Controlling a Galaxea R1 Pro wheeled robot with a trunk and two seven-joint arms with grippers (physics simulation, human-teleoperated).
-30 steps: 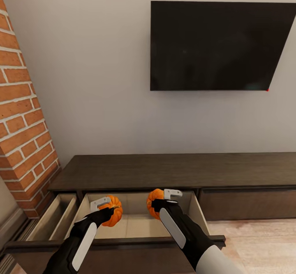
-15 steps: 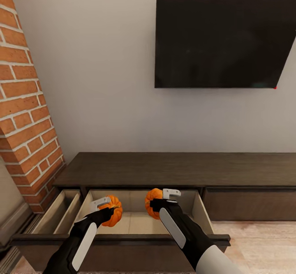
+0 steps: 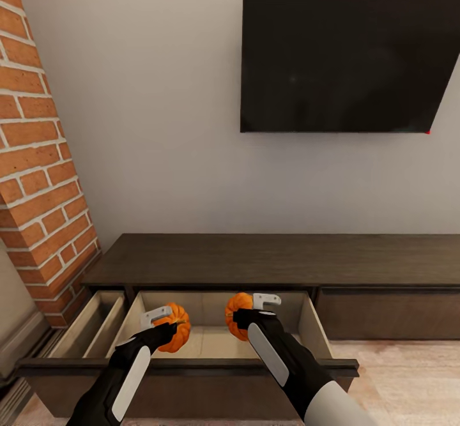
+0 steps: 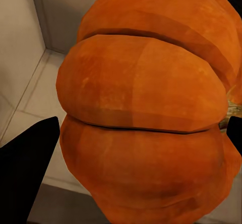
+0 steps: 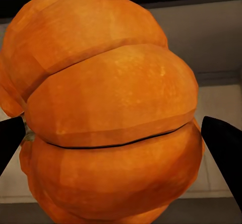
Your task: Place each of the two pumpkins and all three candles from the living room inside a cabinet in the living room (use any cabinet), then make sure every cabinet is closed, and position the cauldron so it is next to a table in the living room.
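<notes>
Both pumpkins hang over the open middle drawer of the dark-brown cabinet [image 3: 255, 260]. My left gripper [image 3: 167, 325] is shut on the left pumpkin [image 3: 177, 331], whose orange ribs [image 4: 146, 108] sit between the dark fingertips [image 4: 25, 168] in the left wrist view. My right gripper [image 3: 246, 311] is shut on the right pumpkin [image 3: 237, 311], which bulges large [image 5: 111, 118] between the fingertips [image 5: 224, 148] in the right wrist view. The drawer's pale beige floor [image 3: 211, 343] lies below both. Candles, cauldron and table are out of view.
A narrower drawer [image 3: 89, 327] stands open at the left, beside a brick column [image 3: 38, 170]. A closed drawer front [image 3: 390, 314] lies to the right. A dark TV [image 3: 345, 62] hangs on the wall above. Wooden floor [image 3: 409, 381] shows at the lower right.
The head camera has shifted a little, so the cabinet and TV sit slightly differently in the picture. Both grippers keep the pumpkins in about the same place over the drawer.
</notes>
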